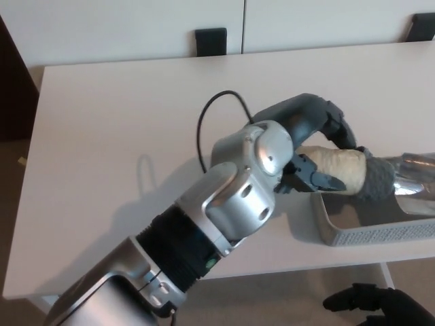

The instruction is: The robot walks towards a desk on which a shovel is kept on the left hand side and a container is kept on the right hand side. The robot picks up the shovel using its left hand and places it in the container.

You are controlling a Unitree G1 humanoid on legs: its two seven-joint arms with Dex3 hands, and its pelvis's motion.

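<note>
Shovel [353,170]: tan grip, metal scoop

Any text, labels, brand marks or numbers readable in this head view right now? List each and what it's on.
None can be read.
The left hand and its silver forearm: no lettering; only a small green dot on the black cuff.
The shovel: beige handle, grey collar and metal blade bare of print.
The container: a textured side wall, no label.
The desk: plain.
The right hand: dark, no marks visible.
</note>
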